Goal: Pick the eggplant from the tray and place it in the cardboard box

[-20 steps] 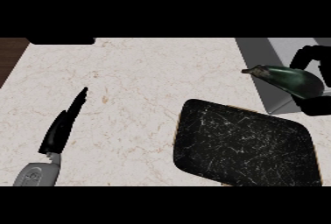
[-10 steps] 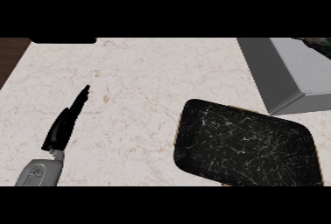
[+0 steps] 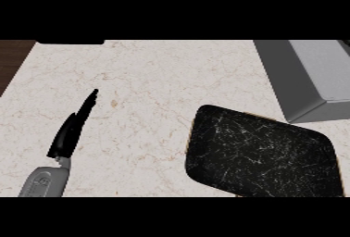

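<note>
- As you look down from the head view, the left hand (image 3: 71, 129) comes in at the lower left on its grey forearm (image 3: 42, 181), fingers straight and held together, pointing up and a little to the right over the counter (image 3: 157, 83).
- You can see that this hand holds nothing; it lies well apart from the tray and the box.
- The tray (image 3: 263, 155) sits at the lower right: a dark, rounded slab with pale scratch marks across its top, turned at a slight angle to the counter's edge.
- The tray's top shows only its own scratched face.
- The box (image 3: 304, 76) stands at the upper right and looks grey here; you see one long side wall and a strip of its top, running out of view at the right edge.
- The near corner of the box lies just beside the tray's upper right corner; you cannot tell whether the two touch.
- The eggplant shows nowhere in this view, so you cannot tell where it is.
- The right hand is out of view but for a small dark bit at the upper right edge.
- A strip of dark wood (image 3: 12, 60) shows at the counter's far left edge.
</note>
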